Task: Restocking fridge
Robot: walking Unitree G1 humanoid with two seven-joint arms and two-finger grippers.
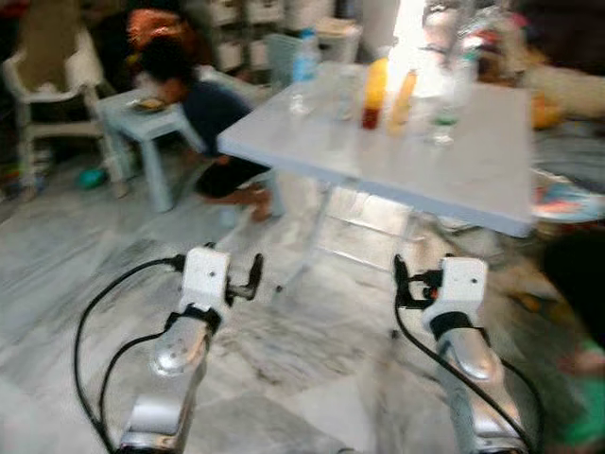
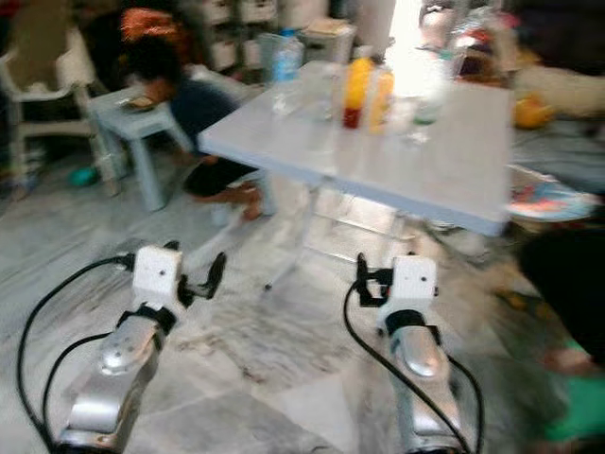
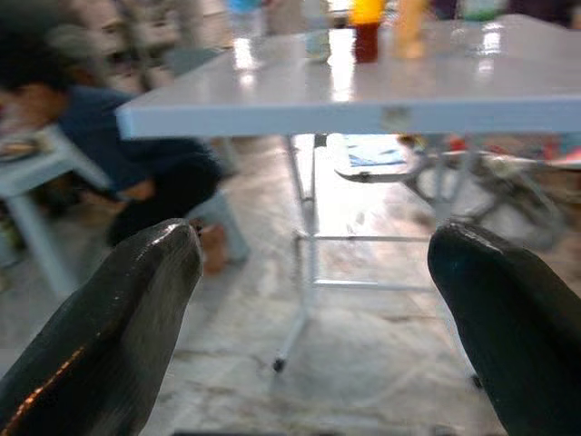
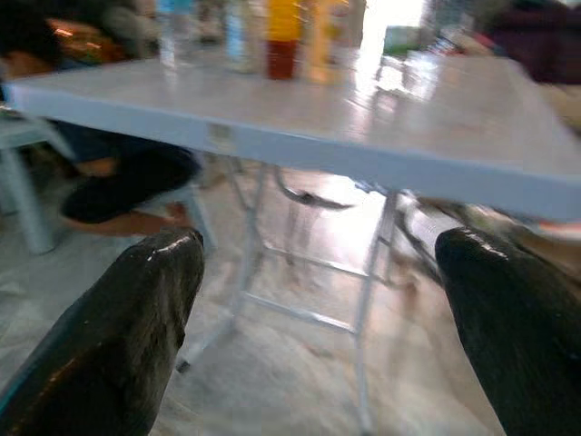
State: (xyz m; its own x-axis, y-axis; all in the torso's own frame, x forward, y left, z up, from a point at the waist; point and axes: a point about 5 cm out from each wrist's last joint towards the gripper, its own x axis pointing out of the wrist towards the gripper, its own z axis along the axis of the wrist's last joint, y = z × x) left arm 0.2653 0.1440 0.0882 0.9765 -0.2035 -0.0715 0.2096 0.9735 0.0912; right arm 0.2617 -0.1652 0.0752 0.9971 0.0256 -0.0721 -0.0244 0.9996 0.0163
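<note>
A cluster of drinks stands at the far side of the pale grey folding table (image 1: 454, 161): a yellow-orange bottle with a dark red base (image 1: 374, 93), a second orange-yellow bottle (image 1: 404, 96) just beside it, a clear plastic water bottle with a blue label (image 1: 304, 57) nearer the table's far left corner, and a couple more bottles (image 1: 440, 118) around them, blurred and washed out by bright light from behind. The table rests on thin white metal legs (image 3: 307, 254) over a grey-veined marble floor (image 1: 284, 359). On the near side of the table, both arms are held out at about tabletop height, well apart from the table's edge. The left gripper (image 1: 243, 280) has its two long black fingers (image 3: 118, 336) spread wide with nothing between them, aimed at the table's legs; the right gripper (image 1: 408, 281) likewise has its fingers (image 4: 127, 336) spread wide and holds nothing, pointed under the tabletop. Black cables (image 1: 90, 331) loop from each silver arm. To the left of the table a person in a dark blue top (image 1: 203, 123) crouches over a small light blue plastic table (image 1: 142, 123), with a white plastic chair (image 1: 47, 85) further left
</note>
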